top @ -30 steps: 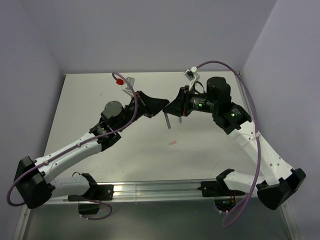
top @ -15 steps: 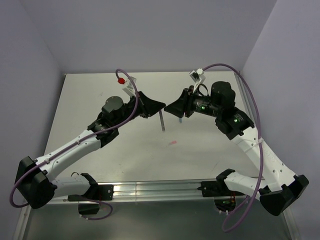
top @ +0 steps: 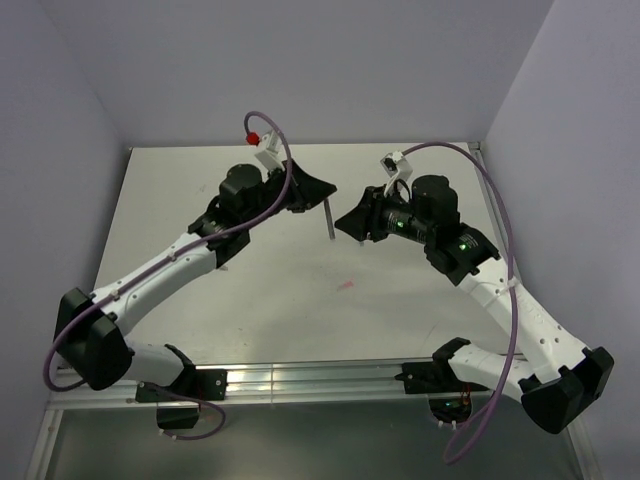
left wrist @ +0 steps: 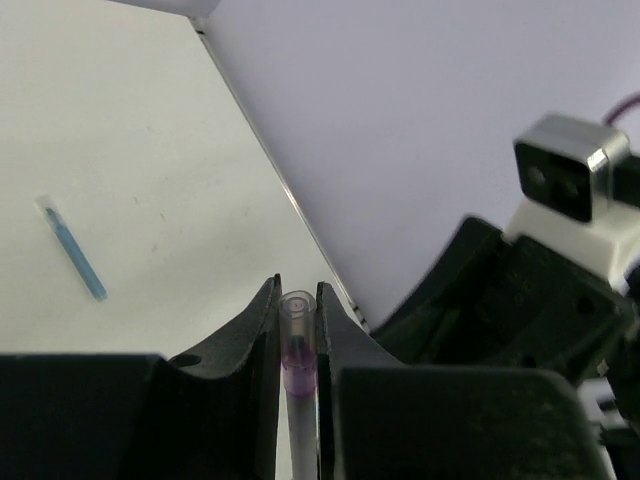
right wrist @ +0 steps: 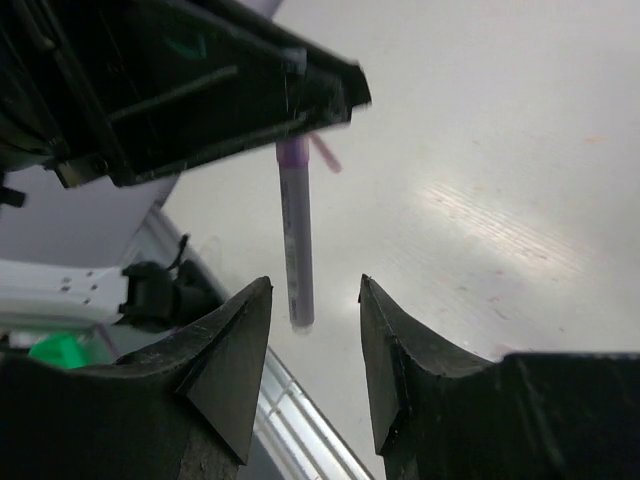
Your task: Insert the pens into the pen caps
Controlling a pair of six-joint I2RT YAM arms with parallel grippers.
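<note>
My left gripper (top: pixel 318 196) is shut on the top end of the pale purple pen (top: pixel 327 222), which hangs straight down above the table. In the left wrist view the fingers (left wrist: pixel 262 330) pinch a clear tube end with a purple collar (left wrist: pixel 298 345). My right gripper (top: pixel 347 222) is open and empty, just right of the pen; in its own view the pen (right wrist: pixel 296 240) hangs ahead of the gap between its fingertips (right wrist: pixel 315 285). A blue pen (left wrist: pixel 75 262) lies flat on the table. A pinkish-red cap (top: pixel 345 286) lies mid-table.
The table's back edge meets the pale wall (left wrist: pixel 300 215) close behind the left gripper. The right arm's wrist camera (left wrist: pixel 570 180) is near the left gripper. A metal rail (top: pixel 310 378) runs along the near edge.
My left gripper has moved toward the back of the table, carrying the purple pen with it. My right gripper has sunk a little and stays open beside the pen.
</note>
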